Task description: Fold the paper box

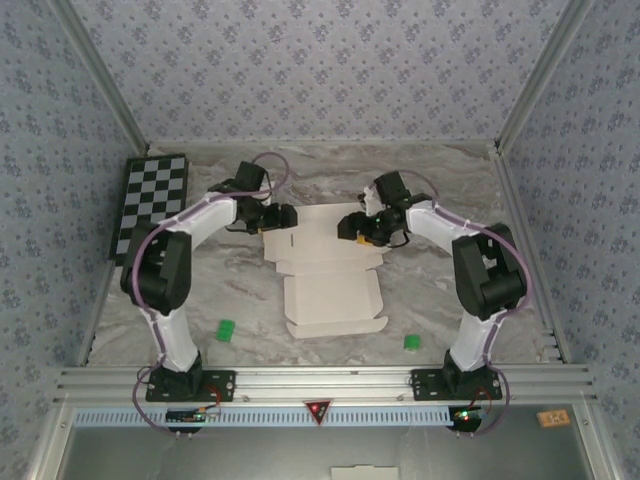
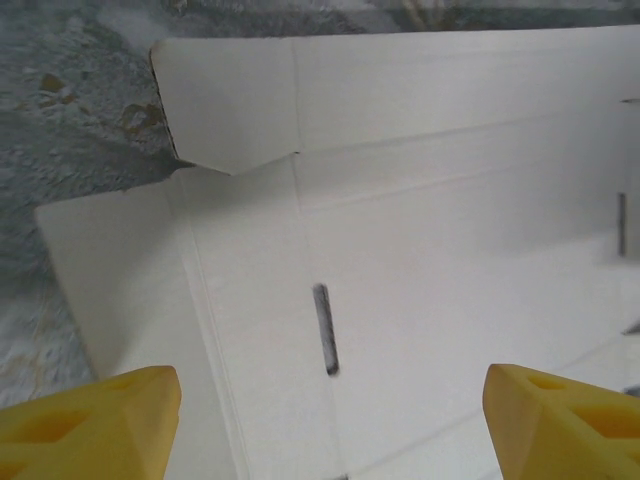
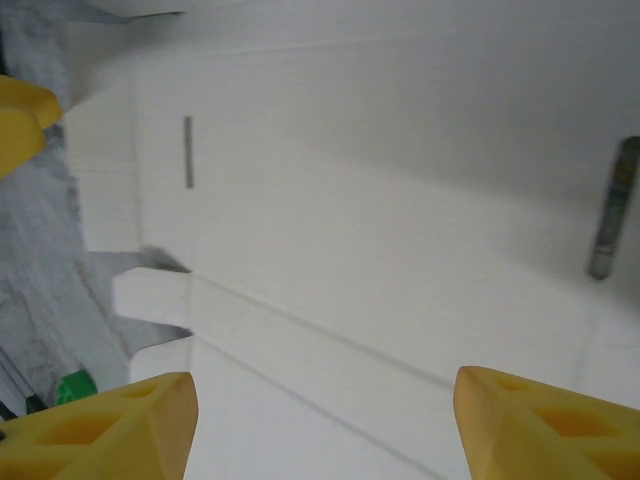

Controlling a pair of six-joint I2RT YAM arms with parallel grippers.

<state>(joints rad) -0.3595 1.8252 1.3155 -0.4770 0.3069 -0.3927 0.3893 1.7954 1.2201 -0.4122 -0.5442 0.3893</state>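
Two grippers, both mine | my left gripper (image 2: 328, 425) jaws wide apart, holding nothing | my right gripper (image 3: 325, 425) likewise | cream-white die-cut card paper box (image 1: 330, 295) just below both

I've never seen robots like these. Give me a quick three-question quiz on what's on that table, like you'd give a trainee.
1. Pick one. The paper box is: A) lying flat and unfolded, white side up; B) folded shut; C) lifted in the air.
2. True or false: the left pincer and the right pincer both stand open over the card's far end.
3. How many small green blocks lie on the table near the arms' bases?
Key: 1 A; 2 true; 3 two.
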